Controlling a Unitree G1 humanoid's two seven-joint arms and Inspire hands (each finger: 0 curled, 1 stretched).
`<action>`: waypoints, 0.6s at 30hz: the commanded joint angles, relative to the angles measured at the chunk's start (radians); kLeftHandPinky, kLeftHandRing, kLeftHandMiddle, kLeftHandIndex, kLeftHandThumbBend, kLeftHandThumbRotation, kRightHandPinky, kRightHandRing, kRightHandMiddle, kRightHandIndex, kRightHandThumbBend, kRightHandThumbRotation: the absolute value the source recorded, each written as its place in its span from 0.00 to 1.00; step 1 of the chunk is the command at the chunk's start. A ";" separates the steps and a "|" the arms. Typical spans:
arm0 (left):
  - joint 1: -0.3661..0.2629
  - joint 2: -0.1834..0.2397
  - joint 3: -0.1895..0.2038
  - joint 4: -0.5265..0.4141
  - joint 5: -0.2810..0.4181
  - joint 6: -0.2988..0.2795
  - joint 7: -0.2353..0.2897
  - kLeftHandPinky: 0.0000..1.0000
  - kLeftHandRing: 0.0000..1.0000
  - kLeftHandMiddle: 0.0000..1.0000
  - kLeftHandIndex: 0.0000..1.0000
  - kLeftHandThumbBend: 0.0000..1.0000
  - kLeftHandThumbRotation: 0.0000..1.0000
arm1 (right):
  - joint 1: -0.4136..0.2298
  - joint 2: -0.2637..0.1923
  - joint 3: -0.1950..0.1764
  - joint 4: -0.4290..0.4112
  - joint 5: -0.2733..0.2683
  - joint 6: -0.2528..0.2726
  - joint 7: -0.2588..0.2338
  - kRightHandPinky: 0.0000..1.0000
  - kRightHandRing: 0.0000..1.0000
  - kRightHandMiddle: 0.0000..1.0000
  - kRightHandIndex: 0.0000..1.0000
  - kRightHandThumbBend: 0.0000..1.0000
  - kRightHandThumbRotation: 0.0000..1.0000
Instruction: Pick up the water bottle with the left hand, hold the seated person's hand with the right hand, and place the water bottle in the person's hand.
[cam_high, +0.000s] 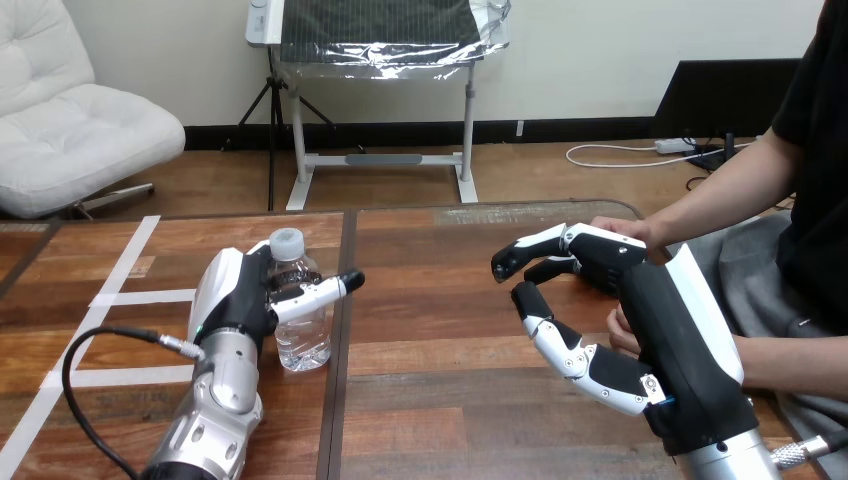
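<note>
One clear water bottle (301, 338) stands upright on the wooden desk (450, 400), left of centre, its long axis vertical and its white cap pointing up. The left hand (235, 295) wraps round it, one finger crossing its front. The right hand (650, 300), fingers loosely spread and holding nothing, is just beside the person's hand (622, 228).

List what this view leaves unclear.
Head view: whether the left hand grips the water bottle; the hand's own back covers the contact.
Head view: whether the right hand touches the person's upper hand; it overlaps it.
Head view: most of the person's lower hand, behind the right hand.
</note>
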 joint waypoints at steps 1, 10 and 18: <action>-0.049 -0.008 0.018 0.021 -0.011 -0.062 0.039 0.64 0.73 0.77 0.76 0.89 0.34 | -0.054 -0.008 -0.019 -0.020 0.024 -0.004 0.001 0.60 0.70 0.64 0.55 0.31 0.00; -0.046 -0.010 0.017 0.047 -0.007 -0.106 0.093 0.55 0.61 0.64 0.64 0.78 0.08 | -0.053 -0.009 -0.021 -0.023 0.029 0.000 0.007 0.60 0.69 0.64 0.55 0.31 0.00; -0.041 0.001 0.005 0.097 0.004 -0.200 0.136 0.44 0.46 0.49 0.51 0.71 0.00 | -0.056 -0.013 -0.023 -0.024 0.035 -0.001 0.015 0.60 0.69 0.64 0.55 0.32 0.00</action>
